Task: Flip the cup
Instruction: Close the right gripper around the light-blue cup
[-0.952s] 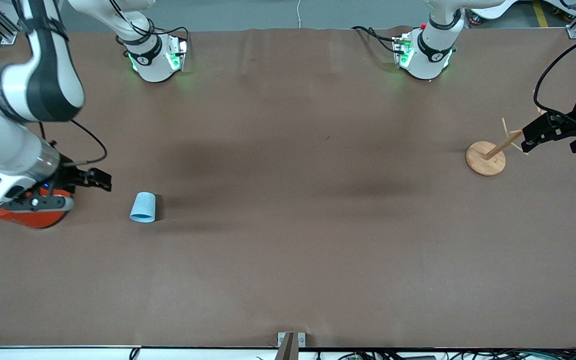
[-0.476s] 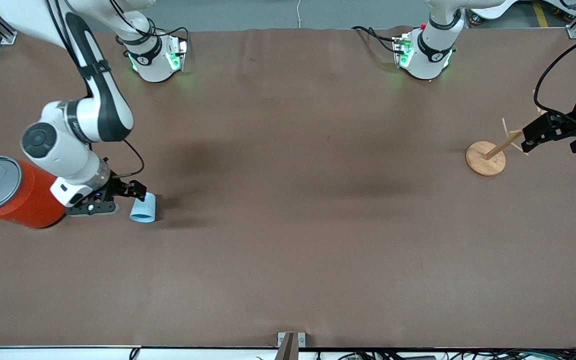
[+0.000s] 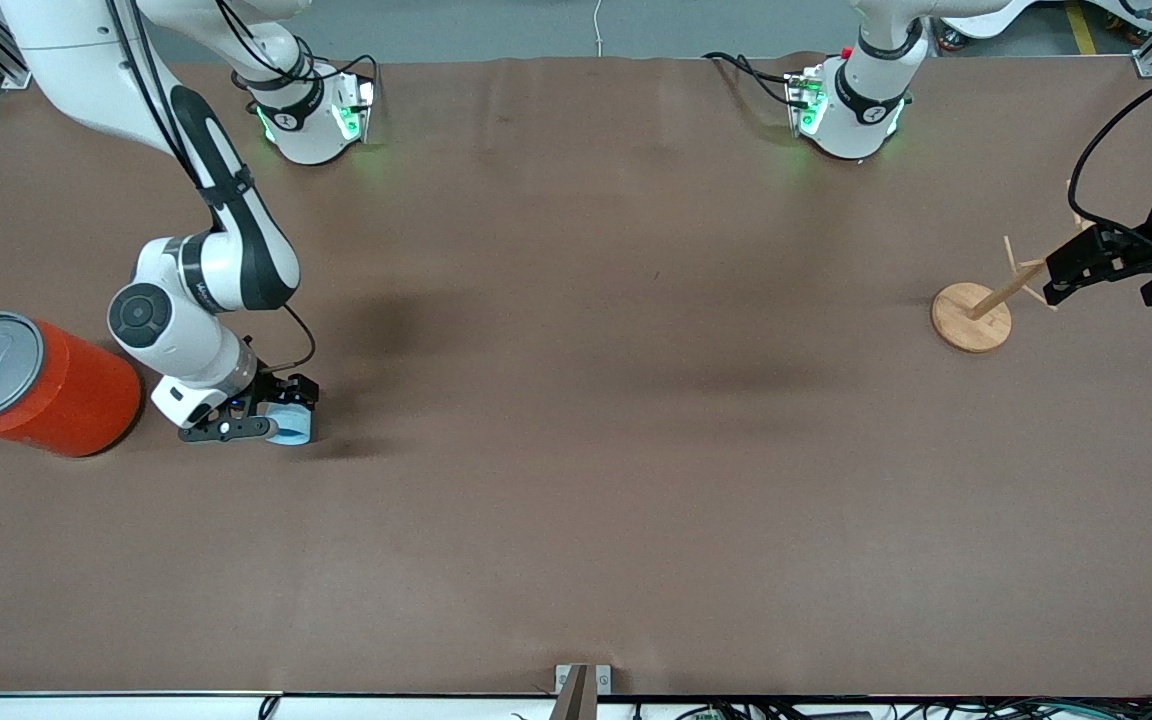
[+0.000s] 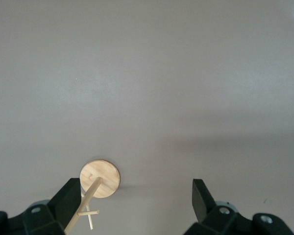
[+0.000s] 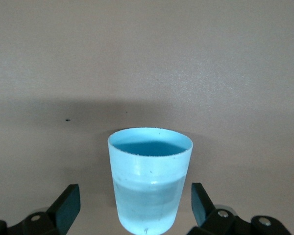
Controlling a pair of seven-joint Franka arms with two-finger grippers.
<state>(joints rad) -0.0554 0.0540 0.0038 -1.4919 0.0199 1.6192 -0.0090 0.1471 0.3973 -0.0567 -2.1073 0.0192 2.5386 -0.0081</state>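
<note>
The light blue cup (image 3: 294, 432) is on the table beside the orange canister, toward the right arm's end. In the right wrist view the cup (image 5: 149, 186) shows its bright blue inside at the end away from the camera. My right gripper (image 3: 278, 410) is low at the table and open, with one finger on each side of the cup's lower part and a gap at both sides (image 5: 134, 198). My left gripper (image 3: 1064, 275) is open and empty, waiting over the table beside a wooden peg stand (image 4: 134, 193).
A large orange canister (image 3: 56, 395) with a grey lid lies close to the right gripper, toward the right arm's end. A wooden peg stand (image 3: 971, 318) stands at the left arm's end, also in the left wrist view (image 4: 100, 177).
My right arm has swung from over the orange canister toward the cup and come down, so its open fingers now stand around the cup. The left arm has not moved.
</note>
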